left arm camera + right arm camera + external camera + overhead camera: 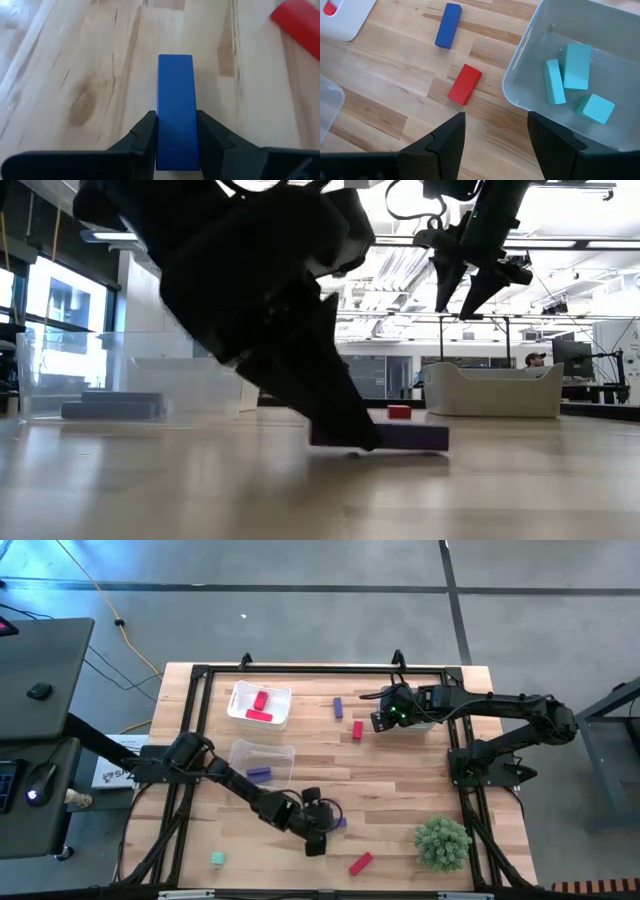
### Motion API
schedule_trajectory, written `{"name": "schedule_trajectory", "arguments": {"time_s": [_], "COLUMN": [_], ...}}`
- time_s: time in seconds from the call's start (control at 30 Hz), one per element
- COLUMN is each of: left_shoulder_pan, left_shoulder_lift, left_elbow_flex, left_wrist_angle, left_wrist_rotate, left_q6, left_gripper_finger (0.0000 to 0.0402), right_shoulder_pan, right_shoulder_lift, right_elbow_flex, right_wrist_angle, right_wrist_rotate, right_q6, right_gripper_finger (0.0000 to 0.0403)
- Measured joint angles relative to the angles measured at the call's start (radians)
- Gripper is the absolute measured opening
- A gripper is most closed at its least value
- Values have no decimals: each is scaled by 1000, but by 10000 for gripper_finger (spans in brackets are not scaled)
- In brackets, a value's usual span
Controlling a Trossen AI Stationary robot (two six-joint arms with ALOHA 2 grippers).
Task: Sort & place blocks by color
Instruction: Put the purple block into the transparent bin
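Observation:
A purple bar block (175, 100) lies flat on the table near the front middle (340, 823), with my left gripper (175, 120) shut on it. My right gripper (496, 120) hangs open, holding nothing, high over the back right (385, 712), beside a grey bin (530, 45) that holds three teal blocks (576, 65). Below it a red block (464, 84) and a purple block (448, 25) lie on the wood. A white bin (240, 690) holds two red blocks, and a clear bin (262, 750) holds two purple blocks (259, 774). My left gripper pinches the purple bar's two long sides (162, 135) between its two fingers, at the bar's end nearest the wrist. The fingers (145, 132) slant down from the table's left and run along the bar. The bar (410, 437) rests flat on the table.
A loose red block (361, 862) lies at the front right of the left gripper and shows in the left wrist view (300, 22). A teal cube (217, 859) sits at the front left. A bushy green plant ball (442, 842) stands at the front right.

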Motion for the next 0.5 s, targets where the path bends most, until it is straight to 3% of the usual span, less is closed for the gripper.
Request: {"name": "schedule_trajectory", "arguments": {"time_s": [0.5], "left_shoulder_pan": [39], "left_shoulder_lift": [-126], "left_elbow_flex": [1], "left_wrist_angle": [-121], "left_wrist_rotate": [-3], "left_q6": [72], "left_gripper_finger": [83], "right_shoulder_pan": [0], "right_shoulder_lift": [0], "right_elbow_flex": [0], "right_wrist_angle": [-1], "right_wrist_rotate": [0], "right_q6": [0], "right_gripper_finger": [204]}}
